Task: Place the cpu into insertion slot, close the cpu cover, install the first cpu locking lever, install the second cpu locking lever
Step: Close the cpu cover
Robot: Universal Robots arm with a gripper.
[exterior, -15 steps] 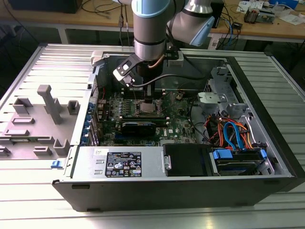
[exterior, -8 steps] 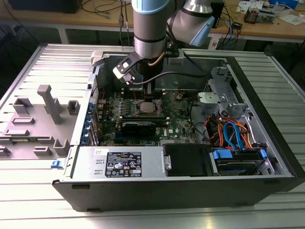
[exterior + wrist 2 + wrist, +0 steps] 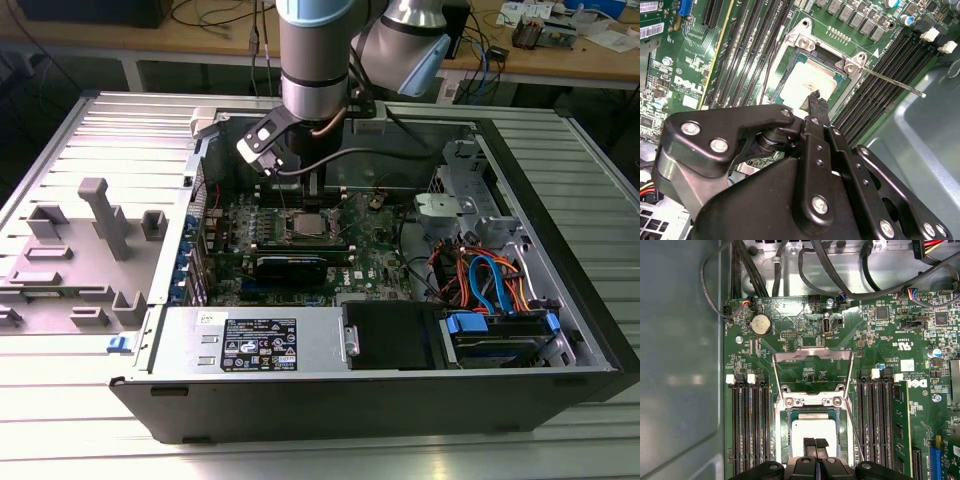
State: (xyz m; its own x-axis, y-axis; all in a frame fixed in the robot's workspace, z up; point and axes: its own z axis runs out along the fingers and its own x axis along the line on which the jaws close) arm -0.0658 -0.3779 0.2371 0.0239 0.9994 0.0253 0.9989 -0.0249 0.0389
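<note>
The cpu (image 3: 812, 429), a flat square with a dull silver top, lies in the insertion slot (image 3: 781, 437) on the green motherboard (image 3: 880, 335). The cpu cover (image 3: 812, 356) stands raised on its hinge, with the board visible through its window. My gripper (image 3: 815, 442) hangs right over the cpu with its black fingers shut together and nothing between them. In the second wrist view the fingertip (image 3: 816, 99) reaches the edge of the cpu (image 3: 807, 80), and a thin locking lever (image 3: 890, 82) sticks out free beside the socket. In the exterior view the gripper (image 3: 312, 198) is above the socket (image 3: 305, 226).
Long black memory slots (image 3: 747, 430) flank the socket on both sides. Black cables (image 3: 765, 270) cross the case wall beyond the board. A power supply (image 3: 255, 345) and a drive bay with blue and orange cables (image 3: 490, 285) fill the case's near side. A grey fixture (image 3: 95, 235) lies outside it.
</note>
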